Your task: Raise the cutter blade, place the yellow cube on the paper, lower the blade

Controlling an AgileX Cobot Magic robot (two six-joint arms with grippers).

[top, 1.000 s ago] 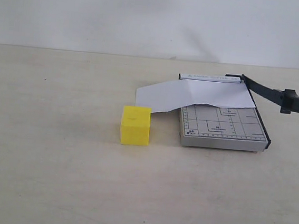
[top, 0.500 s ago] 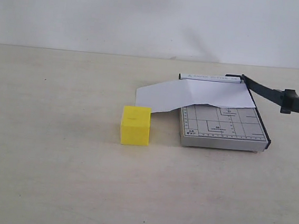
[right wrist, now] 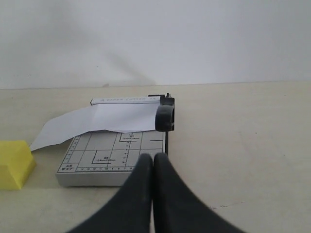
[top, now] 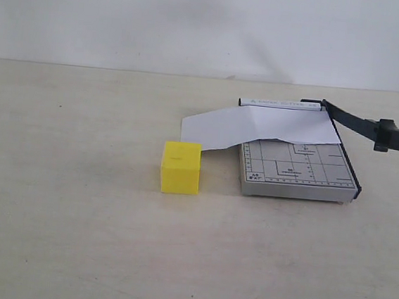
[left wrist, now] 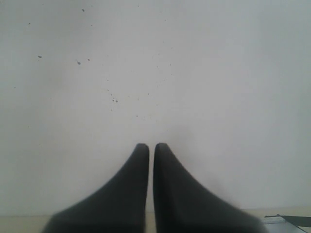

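The yellow cube (top: pixel 181 167) sits on the table just left of the grey gridded trimmer base (top: pixel 296 174). The white paper (top: pixel 258 127) lies across the far part of the base and hangs off its left side toward the cube. The cutter blade (top: pixel 361 125) is lifted off the base at a slant, its handle (top: pixel 398 138) out to the right. Neither gripper shows in the exterior view. My right gripper (right wrist: pixel 153 156) is shut and empty, short of the base (right wrist: pixel 97 160), with the blade handle (right wrist: pixel 164 114) beyond it. My left gripper (left wrist: pixel 151 145) is shut and empty, facing a bare wall.
A plain white wall stands behind the beige table (top: pixel 73 215). The cube (right wrist: pixel 14 162) and the paper (right wrist: pixel 97 121) also show in the right wrist view. A corner of the trimmer (left wrist: pixel 291 221) peeks in at the edge of the left wrist view.
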